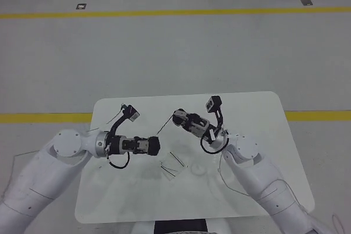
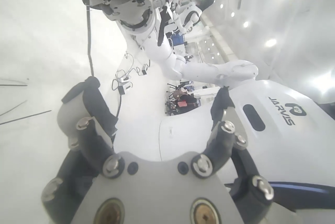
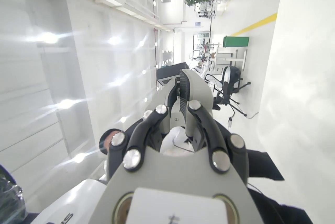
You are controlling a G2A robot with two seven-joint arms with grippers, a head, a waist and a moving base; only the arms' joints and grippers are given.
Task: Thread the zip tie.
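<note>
A thin black zip tie (image 1: pixel 165 125) hangs over the white table (image 1: pixel 257 123), and my right gripper (image 1: pixel 175 118) is shut on its upper end. From those fingers the tie slants down toward my left gripper (image 1: pixel 157 145). In the left wrist view the zip tie (image 2: pixel 89 47) runs from the right gripper (image 2: pixel 87 1) to the tip of one left finger (image 2: pixel 90 84). My left gripper (image 2: pixel 157 87) is open, its jaws wide apart with nothing between them. In the right wrist view the right gripper (image 3: pixel 182 78) has its fingers pressed together.
Several spare zip ties (image 1: pixel 172 162) lie on the table just in front of the two grippers, and they also appear as thin dark lines (image 2: pixel 18 111) beside the left gripper. The table's far corners are rounded.
</note>
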